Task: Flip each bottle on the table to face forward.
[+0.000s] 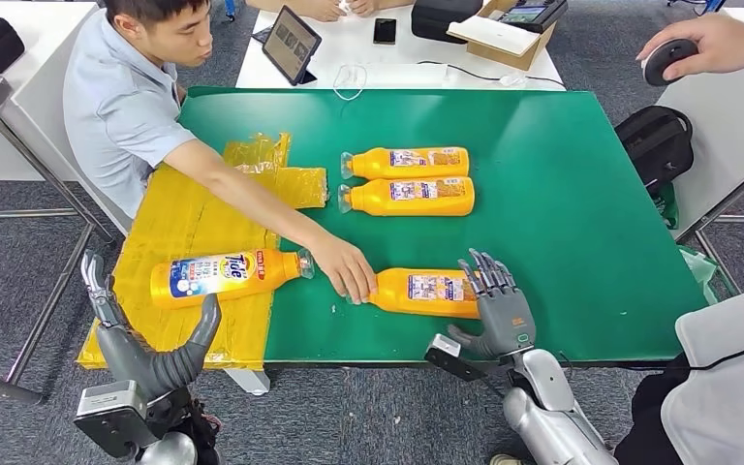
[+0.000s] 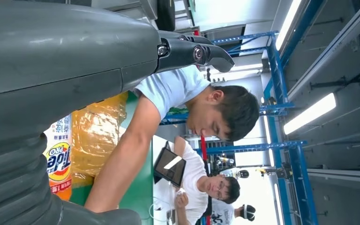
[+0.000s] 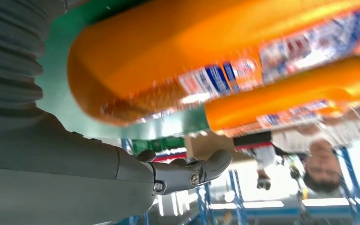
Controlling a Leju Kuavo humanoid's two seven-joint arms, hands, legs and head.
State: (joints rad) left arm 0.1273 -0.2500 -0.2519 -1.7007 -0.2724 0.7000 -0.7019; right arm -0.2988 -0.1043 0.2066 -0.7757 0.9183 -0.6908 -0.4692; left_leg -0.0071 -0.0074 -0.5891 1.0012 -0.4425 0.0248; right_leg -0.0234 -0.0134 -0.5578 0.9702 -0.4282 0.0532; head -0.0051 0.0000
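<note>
The left hand [image 1: 121, 325] hangs near the table's [image 1: 581, 223] left front corner, fingers spread, holding nothing. The right hand [image 1: 496, 308], fingers apart, moves above the table beside the base of the near bottle [image 1: 421, 292], which lies label-back up; the hand holds nothing. A person's hand [image 1: 344, 268] touches that bottle's cap end. Left of it, on yellow wrap [image 1: 179, 228], the Tide bottle [image 1: 225, 274] lies with its "Tide PRO" front up. Farther back, two bottles [image 1: 409, 196] [image 1: 407, 162] lie side by side, small-print labels up.
</note>
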